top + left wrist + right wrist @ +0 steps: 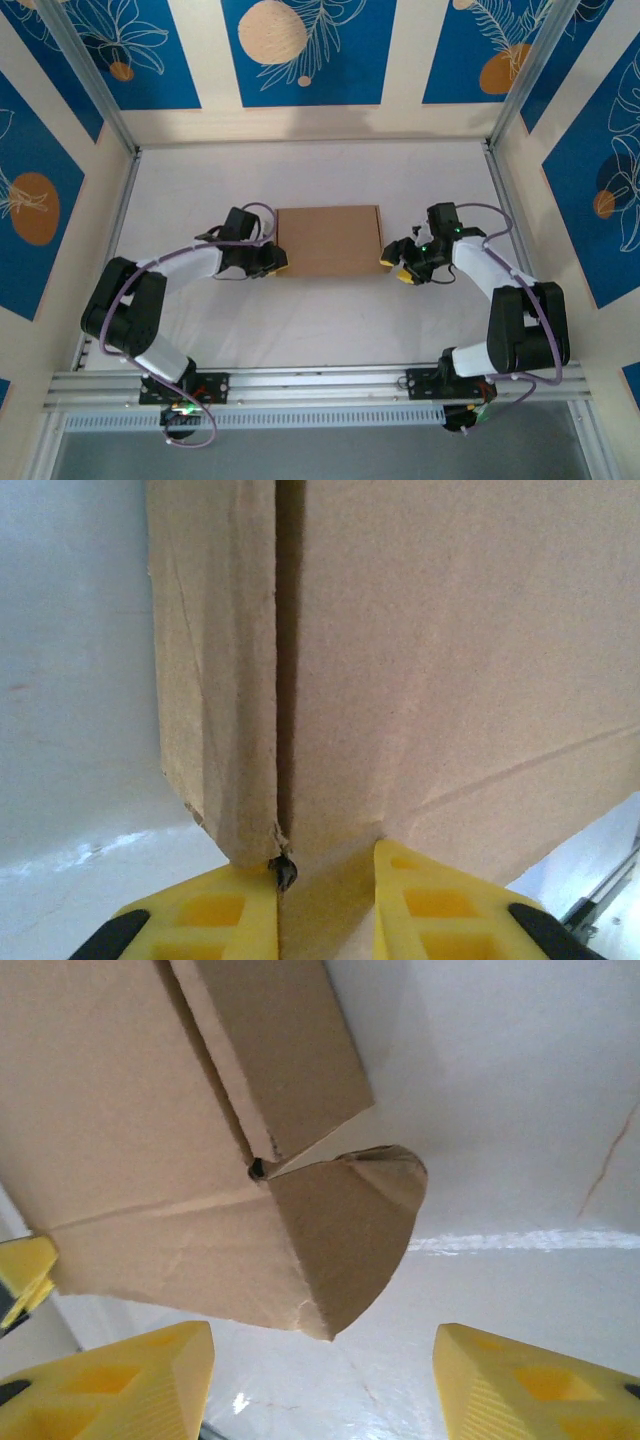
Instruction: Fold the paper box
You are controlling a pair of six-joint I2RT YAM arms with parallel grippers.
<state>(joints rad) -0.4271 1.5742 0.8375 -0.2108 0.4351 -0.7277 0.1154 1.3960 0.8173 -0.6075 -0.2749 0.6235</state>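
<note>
The paper box (328, 241) lies as a shallow brown rectangle at the middle of the white table (300, 325), with my left pincer (272, 260) at its 8 o'clock corner and my right pincer (397, 266) at its 4 o'clock corner. My left pincer is opening at the box's edge, cardboard filling the gap between its yellow fingers (230, 915). My right pincer gapes wide and grips nothing; in its wrist view a rounded tab (350, 1220) of the box hangs at 12 o'clock from that gap.
</note>
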